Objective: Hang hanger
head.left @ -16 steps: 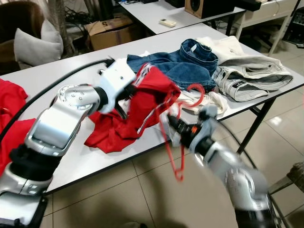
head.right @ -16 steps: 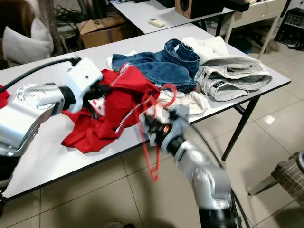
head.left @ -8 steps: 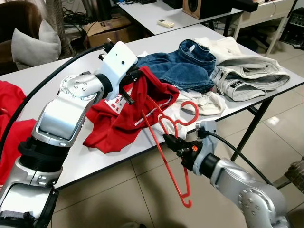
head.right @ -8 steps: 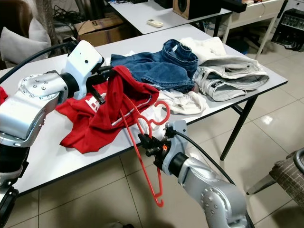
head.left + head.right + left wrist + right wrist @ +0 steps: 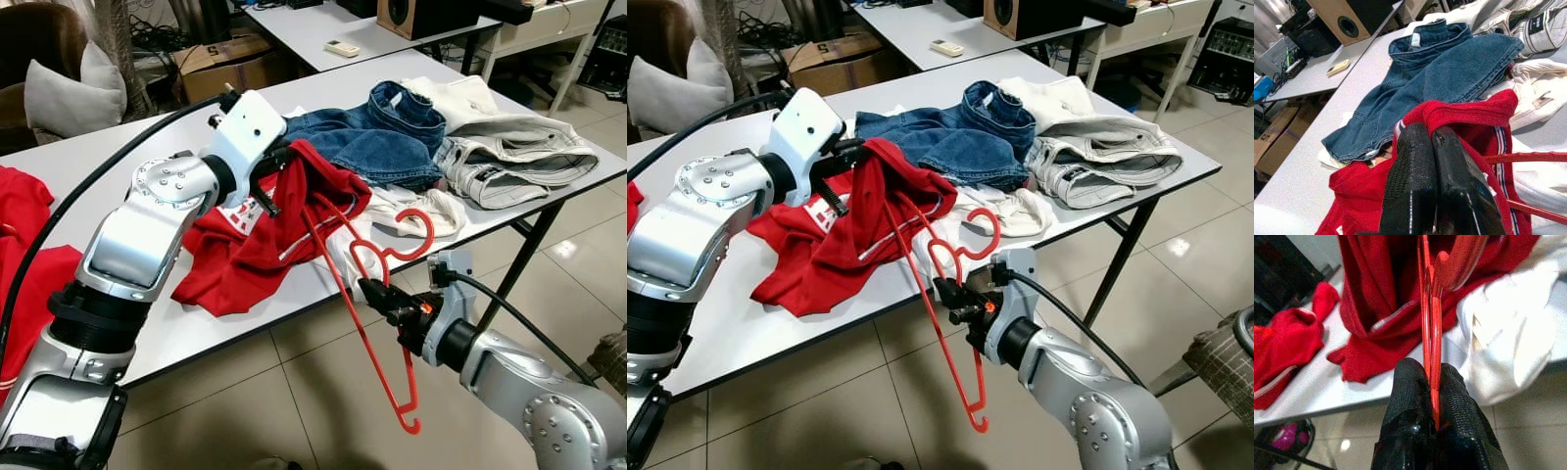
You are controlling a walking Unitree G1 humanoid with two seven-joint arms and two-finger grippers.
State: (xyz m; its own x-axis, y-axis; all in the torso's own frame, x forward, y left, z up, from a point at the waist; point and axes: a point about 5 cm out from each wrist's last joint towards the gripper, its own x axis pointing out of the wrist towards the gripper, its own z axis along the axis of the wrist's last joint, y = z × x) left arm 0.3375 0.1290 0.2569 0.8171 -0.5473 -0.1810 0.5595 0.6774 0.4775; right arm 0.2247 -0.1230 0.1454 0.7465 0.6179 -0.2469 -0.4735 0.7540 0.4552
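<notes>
At the front edge of the white table (image 5: 108, 166), the right gripper (image 5: 377, 297) is clamped on a red plastic hanger (image 5: 364, 313), its two black fingers (image 5: 1459, 426) pressed against the hanger's neck from either side. The hanger is held off the table, tilted: its hook (image 5: 416, 232) curls up beside a white garment (image 5: 407, 211), one arm runs up into the red shirt (image 5: 265, 230), and the other end hangs low over the tiled floor (image 5: 245, 392).

Left gripper (image 5: 1432, 147): fingers closed together on a fold of the red shirt, holding its collar area raised above the tabletop while the remainder of the shirt lies draped on the table, its lower hem near the front edge.

Behind the shirt lie blue jeans (image 5: 377, 137), and further to the robot's right a pale grey-white garment (image 5: 509, 157) near the table's corner. More red cloth (image 5: 24, 245) sits at the table's far left. A cardboard box (image 5: 230, 64) and a grey cushion (image 5: 64, 93) stand beyond the table.
</notes>
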